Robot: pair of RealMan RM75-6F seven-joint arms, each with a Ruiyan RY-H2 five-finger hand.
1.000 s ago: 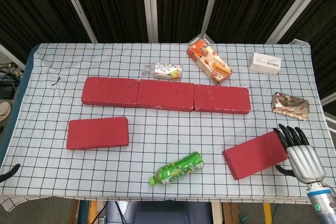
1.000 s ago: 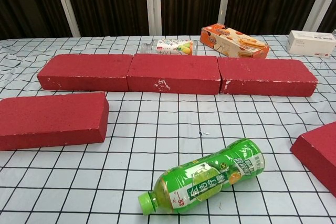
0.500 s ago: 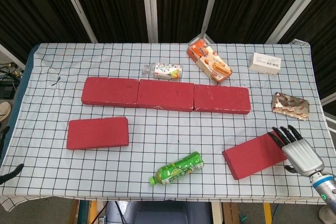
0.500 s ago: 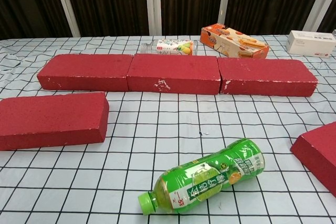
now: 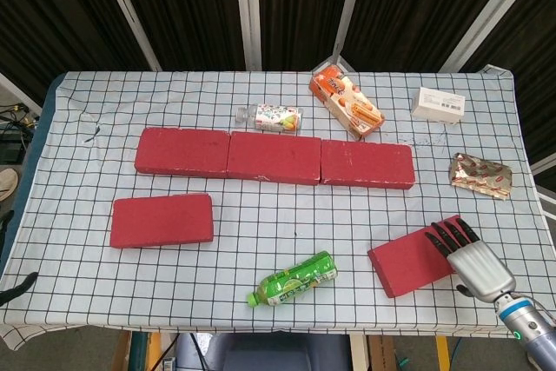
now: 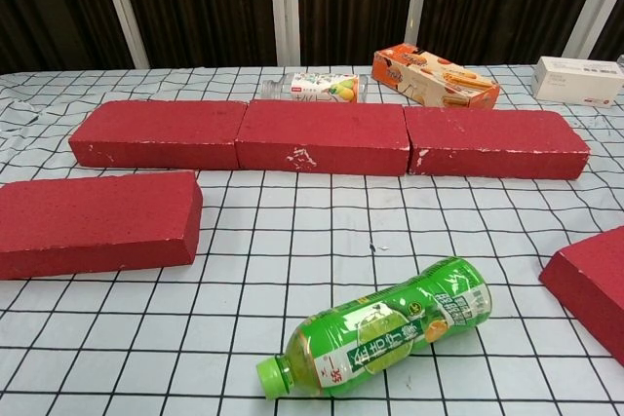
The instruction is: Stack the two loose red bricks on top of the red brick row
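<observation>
Left hand: fingers just seen at the left edge of the head view.
Left brick (image 5: 162, 220): flat on the counter (image 5: 78, 171), in front of the row.
Brick row (image 5: 274, 157): three red bricks end to end.
Green bottle (image 5: 292, 279): on its side, between the loose bricks.
Right brick (image 5: 417, 258): tilted, near the front edge.
Right hand (image 5: 469, 254): fingers (image 5: 447, 234) spread, moving above the right brick's end, not wrapped around it.

A green bottle (image 6: 380, 335) is seen lying before the red brick row (image 6: 327, 137), flanked by two loose bricks (image 6: 95, 222) on the checked desk (image 6: 292, 241).
</observation>
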